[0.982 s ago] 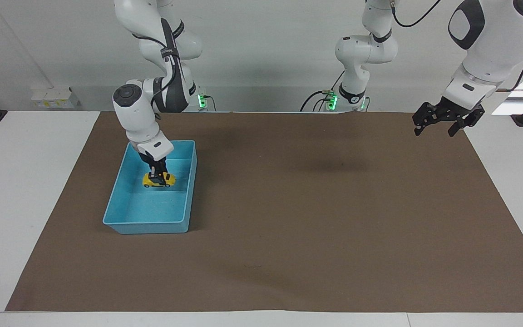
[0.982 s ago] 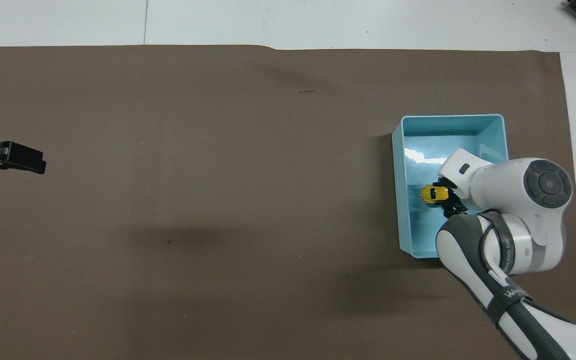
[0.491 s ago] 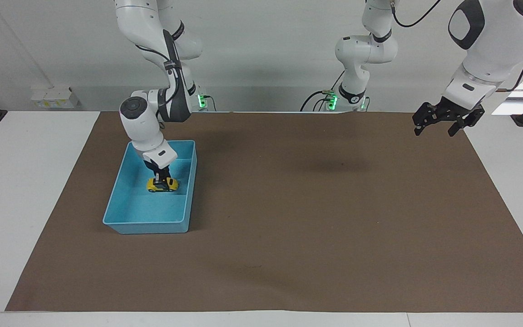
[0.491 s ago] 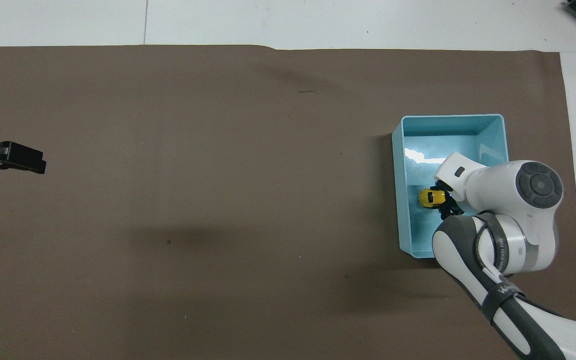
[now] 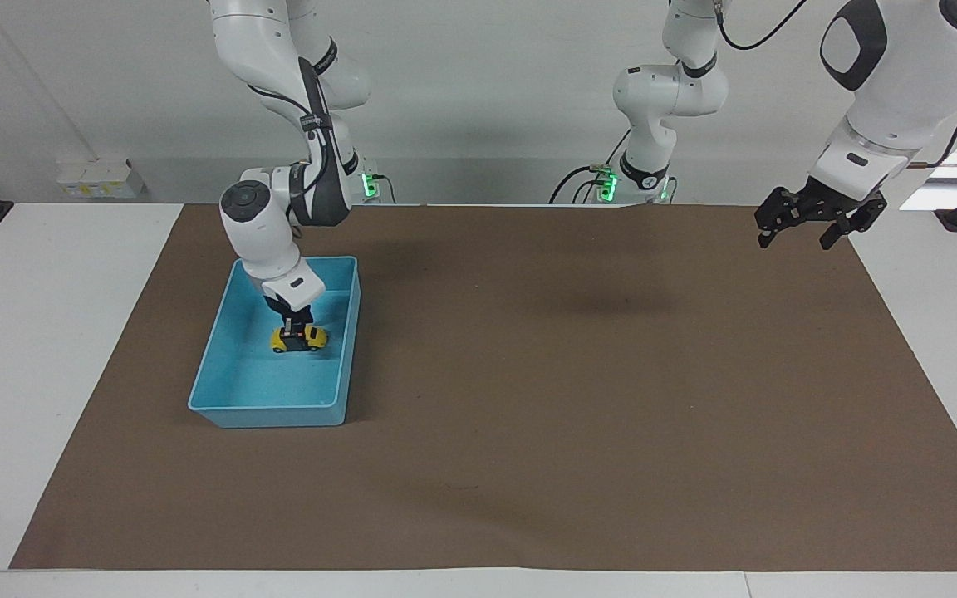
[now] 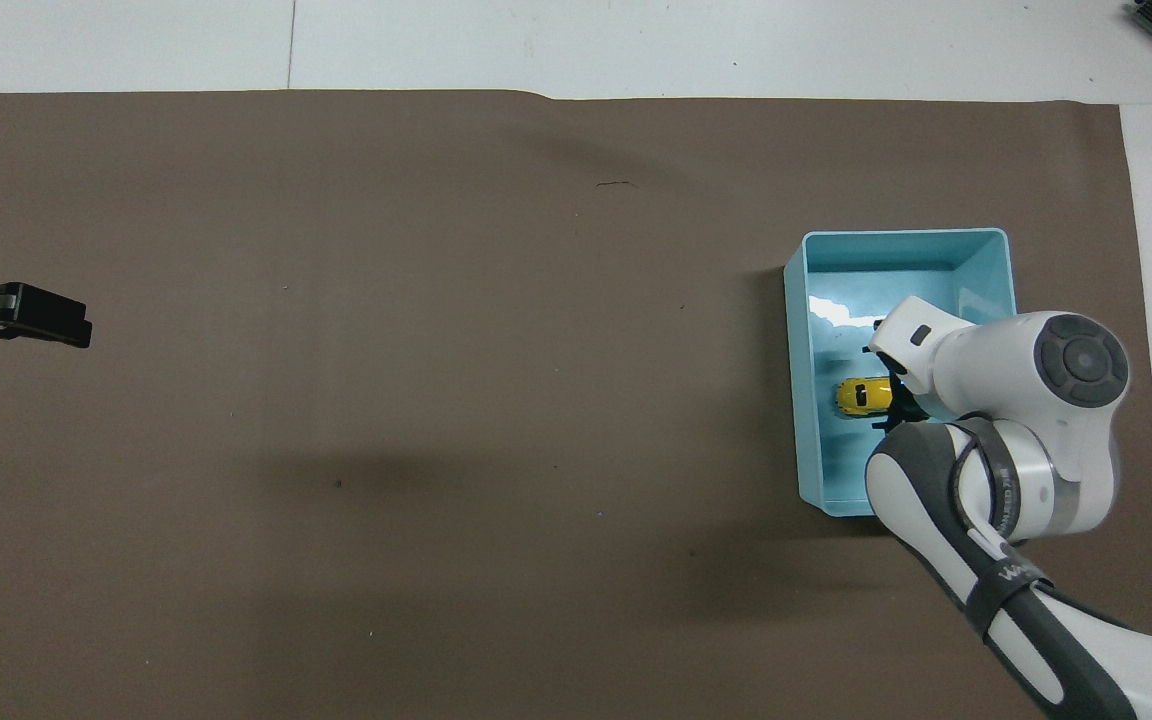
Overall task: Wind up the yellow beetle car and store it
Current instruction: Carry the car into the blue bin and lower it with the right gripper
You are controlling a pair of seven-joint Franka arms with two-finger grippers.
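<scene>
The yellow beetle car (image 5: 300, 339) sits upright in the blue tray (image 5: 267, 411), in the half of the tray nearer to the robots. It also shows in the overhead view (image 6: 861, 395), inside the tray (image 6: 901, 238). My right gripper (image 5: 296, 322) points down into the tray, right over the car's roof; in the overhead view the right gripper (image 6: 894, 405) is mostly hidden under its own wrist. My left gripper (image 5: 794, 239) hangs open and empty above the mat at the left arm's end, and waits there (image 6: 76, 328).
The tray stands on a brown mat (image 5: 578, 399) toward the right arm's end of the table. White tabletop (image 5: 38, 349) borders the mat on both ends.
The right gripper is opening around the car in the tray. The left arm has not moved.
</scene>
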